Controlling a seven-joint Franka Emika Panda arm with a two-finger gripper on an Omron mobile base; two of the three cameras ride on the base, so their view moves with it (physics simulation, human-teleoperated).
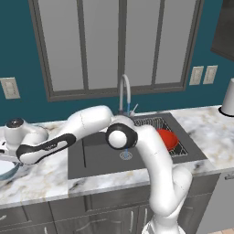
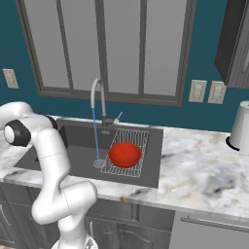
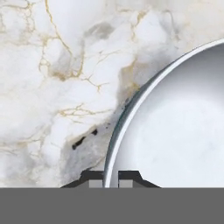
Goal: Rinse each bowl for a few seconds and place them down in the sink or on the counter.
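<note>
**Rim pinch on the pale bowl, red one parked on the rack**

With the arm swung far left over the counter (image 1: 55,176), the gripper (image 3: 110,180) sits at the near edge of the pale bowl (image 3: 175,131). In the hand view the two finger tips stand one either side of the rim, jaws drawn narrow with the rim between them. I read that as closed on the rim, one tip inside and one outside.

- Pale bowl: on the marble at the far left, well apart from the sink (image 1: 98,157). The left base view catches a sliver of it (image 1: 5,170) under the hand.
- Red bowl (image 2: 125,154): in the sink, lying on the wire rack (image 2: 133,138), just beside the water stream.
- Tap (image 2: 97,99): running, a thin stream falling to the basin floor near the drain.

Handling, my guess:
- Rigid, thin-walled, looks glossy, so likely slippery, more so once wet.
- Probably light, but a one-sided rim pinch leaves the mass hanging off the fingers, so it will want to swing or tilt.
- Rim is the only sensible hold; the wall is too wide and curved to span.
- Likely brittle if dropped into the basin or knocked on the tap.

Step in hand, as I judge it: take this bowl to the stream.
</note>
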